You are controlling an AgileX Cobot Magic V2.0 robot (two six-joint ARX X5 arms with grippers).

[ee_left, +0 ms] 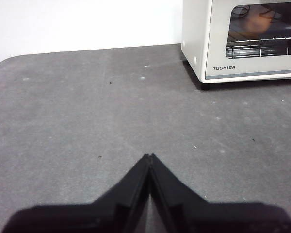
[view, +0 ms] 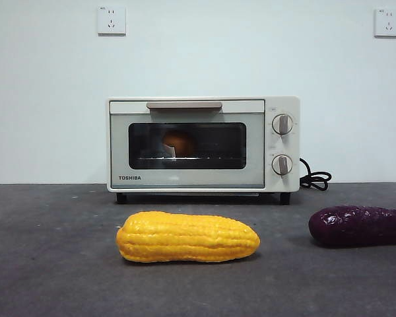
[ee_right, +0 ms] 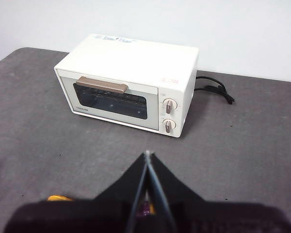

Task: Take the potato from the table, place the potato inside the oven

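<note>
We note the table spans the full width; its dark grey surface is bare on the left and between the oven and the front objects. The oven sits at the back centre against the wall, door shut, cord trailing from its right side. Through the glass we see the potato resting on the rack inside, left of the window's centre. So we judge the placing done and the door closed on it; what remains, if anything, is keeping both arms parked.

The corn cob lies in front of the oven, well apart from it. The purple sweet potato lies at the right edge, partly cut off.

The left gripper hangs over bare table off the oven's left corner, jaws pressed together, holding nothing. The right gripper hovers high in front of the oven, jaws likewise pressed together and empty.

Room for moving: the left side is open. Any right-arm descent should avoid the vegetables below it. Neither gripper is near the door handle.
</note>
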